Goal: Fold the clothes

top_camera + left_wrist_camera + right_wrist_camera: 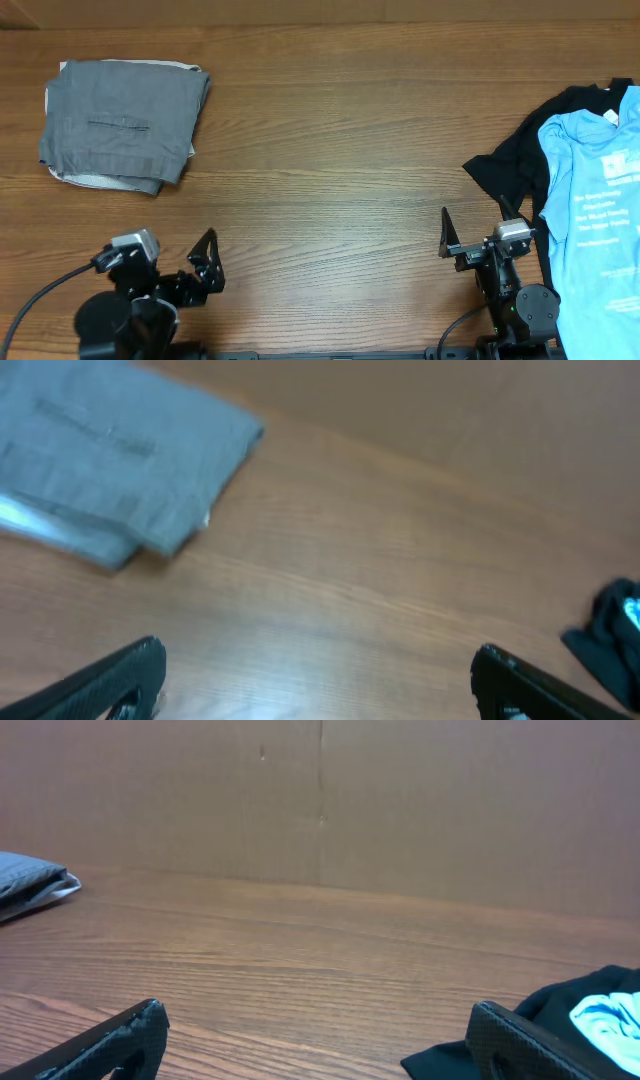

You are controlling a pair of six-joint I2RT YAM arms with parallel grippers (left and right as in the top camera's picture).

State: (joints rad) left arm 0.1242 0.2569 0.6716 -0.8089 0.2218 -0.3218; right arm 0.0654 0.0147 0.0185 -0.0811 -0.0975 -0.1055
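Folded medium-grey cotton shorts (125, 120) with a welt pocket are seen at the far left of the brown wooden table (330, 140). They are stacked on a paler garment (80, 178), of which only a thin edge is shown. At the right, a light blue printed T-shirt (595, 190) is cut off by the frame and laid over a crumpled black garment (510, 165), which is largely hidden. The left gripper (208, 265) and right gripper (447, 242) are positioned near the front edge, jaws spread wide with nothing between them. In both wrist views the fingers are cropped at the bottom, and the left wrist view is blurred.
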